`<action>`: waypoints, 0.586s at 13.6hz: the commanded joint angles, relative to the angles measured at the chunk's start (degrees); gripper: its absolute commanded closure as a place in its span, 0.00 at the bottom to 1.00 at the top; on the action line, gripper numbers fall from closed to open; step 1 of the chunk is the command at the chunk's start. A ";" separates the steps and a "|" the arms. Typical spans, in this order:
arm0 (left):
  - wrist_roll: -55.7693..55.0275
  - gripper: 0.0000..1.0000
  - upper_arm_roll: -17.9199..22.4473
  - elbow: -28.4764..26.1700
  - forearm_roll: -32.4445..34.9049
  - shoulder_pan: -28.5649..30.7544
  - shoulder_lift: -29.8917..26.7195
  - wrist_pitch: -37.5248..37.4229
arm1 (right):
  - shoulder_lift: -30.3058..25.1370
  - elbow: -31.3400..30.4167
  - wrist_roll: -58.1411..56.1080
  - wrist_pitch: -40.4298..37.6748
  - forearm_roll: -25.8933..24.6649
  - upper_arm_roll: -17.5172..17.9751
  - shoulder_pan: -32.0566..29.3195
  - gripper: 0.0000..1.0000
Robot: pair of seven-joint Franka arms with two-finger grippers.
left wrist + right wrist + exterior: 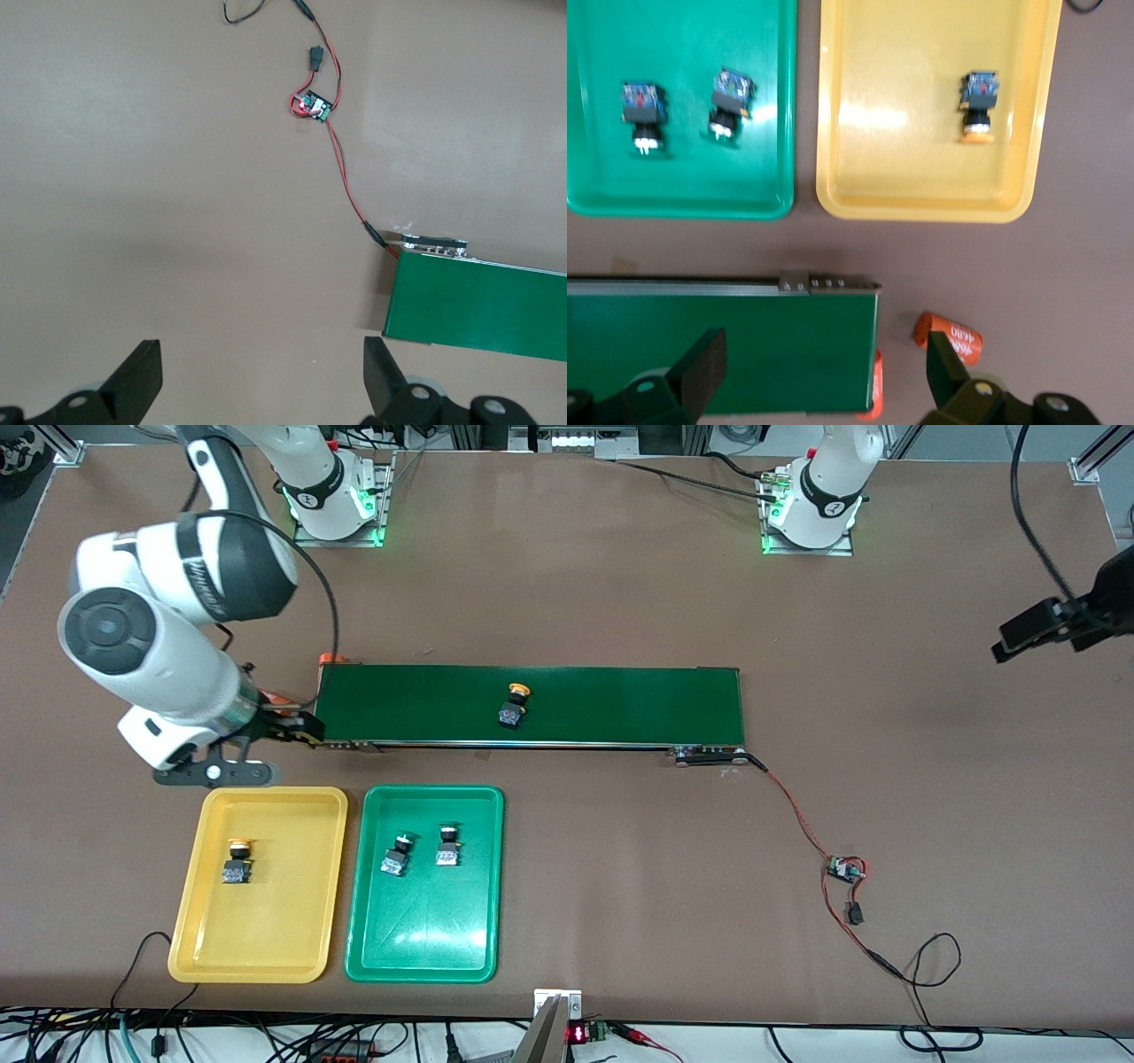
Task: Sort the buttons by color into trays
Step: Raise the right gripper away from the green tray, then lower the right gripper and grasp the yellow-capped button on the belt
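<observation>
A yellow-capped button [513,707] lies on the dark green belt [620,704]. Another yellow-capped button [236,863] [979,102] rests in the yellow tray [266,930] [921,208]. Two green-capped buttons [397,856] [447,847] [641,111] [730,99] lie in the green tray [425,930] [682,199]. My right gripper [297,728] [824,359] hangs open and empty over the belt's end [726,345] at the right arm's side. My left gripper [1032,633] [261,367] waits open and empty over bare table near the other belt end [478,301].
Two orange cylinders with white print [948,335] [874,390] lie on the table by the belt's end under my right gripper. A red and black wire runs from the belt to a small circuit board [844,868] [314,108].
</observation>
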 commanded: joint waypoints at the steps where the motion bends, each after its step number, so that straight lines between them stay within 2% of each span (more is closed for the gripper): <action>1: -0.98 0.00 -0.29 1.55 0.74 -0.61 0.24 -0.22 | -5.60 -8.52 -1.28 3.21 1.50 0.53 -0.44 0.00; 3: -1.07 0.00 -0.28 0.77 0.12 0.00 0.59 1.44 | -7.28 -11.16 -0.32 4.88 2.02 0.53 -0.52 0.00; 5: -1.15 0.00 -0.46 0.85 0.04 -0.52 -0.02 1.28 | -8.68 -13.01 3.79 5.50 6.49 0.53 -1.31 0.00; 8: -0.63 0.00 -0.46 1.20 0.39 -0.70 -0.12 1.62 | -9.74 -15.20 7.41 6.90 7.30 0.80 -1.23 0.00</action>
